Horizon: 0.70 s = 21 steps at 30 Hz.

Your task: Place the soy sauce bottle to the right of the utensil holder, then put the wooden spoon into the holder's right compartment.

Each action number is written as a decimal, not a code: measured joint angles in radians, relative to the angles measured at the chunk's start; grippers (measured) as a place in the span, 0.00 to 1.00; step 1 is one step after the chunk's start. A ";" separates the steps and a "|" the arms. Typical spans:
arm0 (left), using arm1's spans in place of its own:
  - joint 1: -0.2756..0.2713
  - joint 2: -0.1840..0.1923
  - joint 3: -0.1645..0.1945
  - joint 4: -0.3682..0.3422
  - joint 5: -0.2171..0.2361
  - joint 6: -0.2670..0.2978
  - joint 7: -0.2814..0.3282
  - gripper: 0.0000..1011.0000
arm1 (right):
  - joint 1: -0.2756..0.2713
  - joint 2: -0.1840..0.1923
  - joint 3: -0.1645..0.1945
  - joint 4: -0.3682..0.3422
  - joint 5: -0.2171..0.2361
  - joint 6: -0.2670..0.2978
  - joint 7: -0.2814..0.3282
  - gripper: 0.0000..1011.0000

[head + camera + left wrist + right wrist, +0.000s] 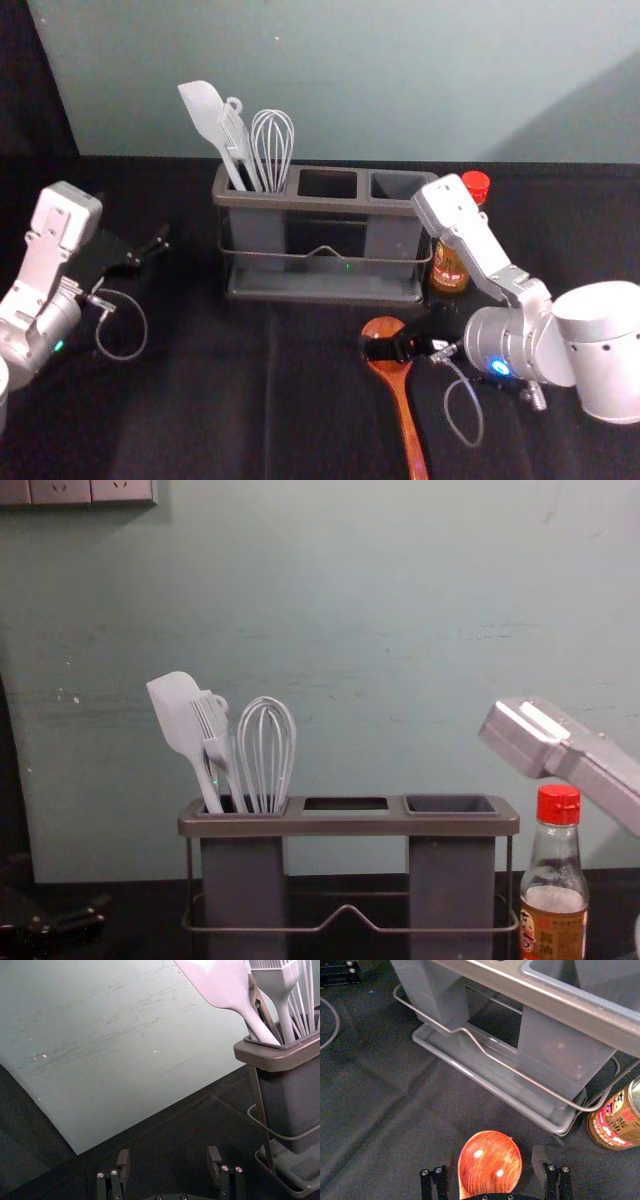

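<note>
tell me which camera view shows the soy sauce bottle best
The chest view: the soy sauce bottle stands upright there, red cap, clear neck and label in sight. In the head view, the right arm hides its middle. The right wrist view shows its labelled lower part, cut off by the frame.

Spoon (492, 1162): wood, grain visible, glossy, bright highlights. Bottle (556, 865): clear, smooth, glass by its look; cap (558, 805), smooth, plastic-looking; label (555, 932), printed, paper-like. Holder rim (350, 825): smooth, satin, metal-looking; wire (500, 1062), slim metal, soft sheen; cups (555, 1047), smooth, translucent plastic. Spatula (220, 985), brush (276, 982): smooth, matt, plastic-like. Cloth (370, 1110): matt, creased. Wall (380, 630): matt, scuffed.
</note>
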 joint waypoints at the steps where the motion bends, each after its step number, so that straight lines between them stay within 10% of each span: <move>1: 0.000 0.000 0.000 0.000 0.000 0.000 0.000 0.99 | -0.004 -0.007 0.002 0.000 -0.004 -0.001 -0.008 0.99; 21: 0.000 0.000 0.000 0.000 0.000 0.000 0.000 0.99 | -0.049 -0.096 0.032 0.038 -0.056 -0.036 -0.059 0.99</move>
